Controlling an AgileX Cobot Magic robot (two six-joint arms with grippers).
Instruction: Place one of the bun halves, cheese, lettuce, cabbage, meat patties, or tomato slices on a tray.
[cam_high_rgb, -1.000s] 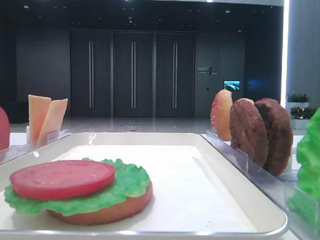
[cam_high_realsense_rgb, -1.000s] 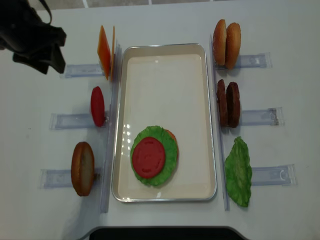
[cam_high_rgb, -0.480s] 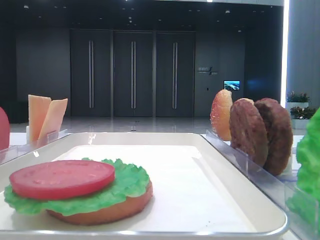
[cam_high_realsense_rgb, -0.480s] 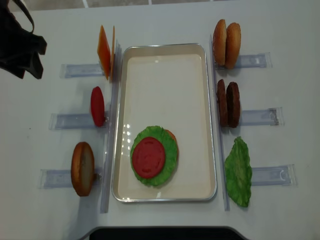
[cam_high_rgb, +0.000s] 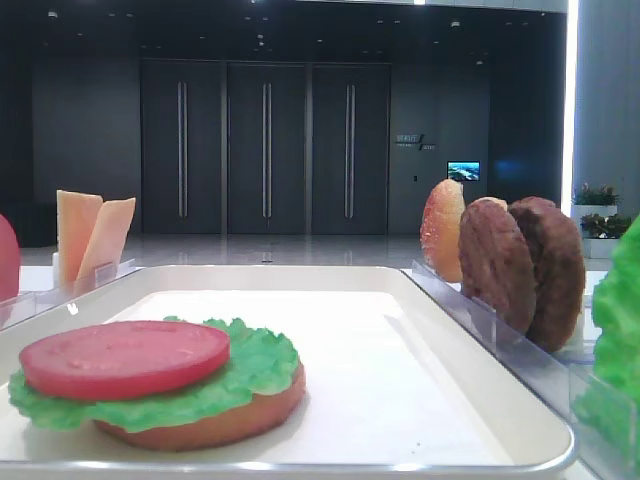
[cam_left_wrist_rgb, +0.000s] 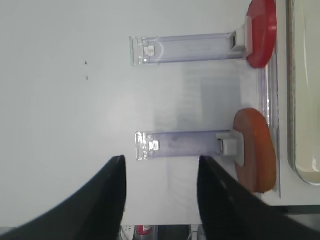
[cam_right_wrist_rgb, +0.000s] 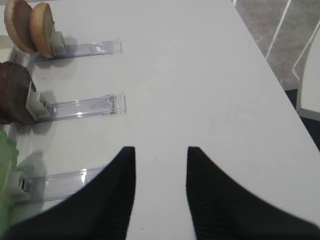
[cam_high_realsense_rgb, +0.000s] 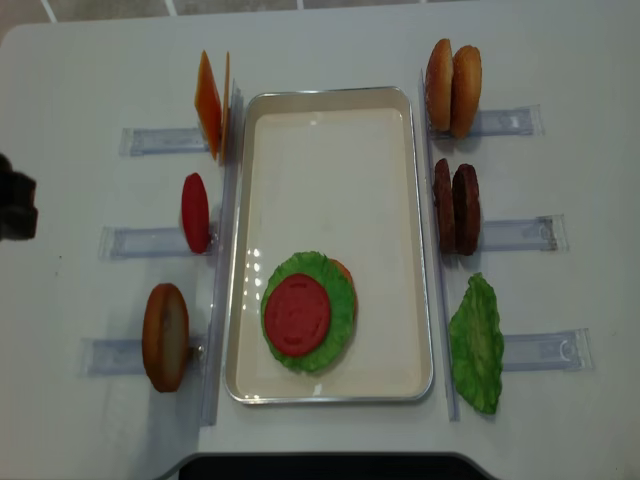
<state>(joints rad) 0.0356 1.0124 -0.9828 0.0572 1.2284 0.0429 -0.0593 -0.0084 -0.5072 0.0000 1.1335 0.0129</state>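
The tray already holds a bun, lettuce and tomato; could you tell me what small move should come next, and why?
Probably send the open, empty right end effector toward the meat patties upright in their rack. The stack on the tray ends at a tomato slice, with no patty yet.

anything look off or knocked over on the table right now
Nothing stands out. The stack on the tray, bun half, lettuce and tomato slice, lies flat and towards the tray's near end. The remaining pieces stand upright in their clear racks beside the tray; nothing is spilled or toppled.
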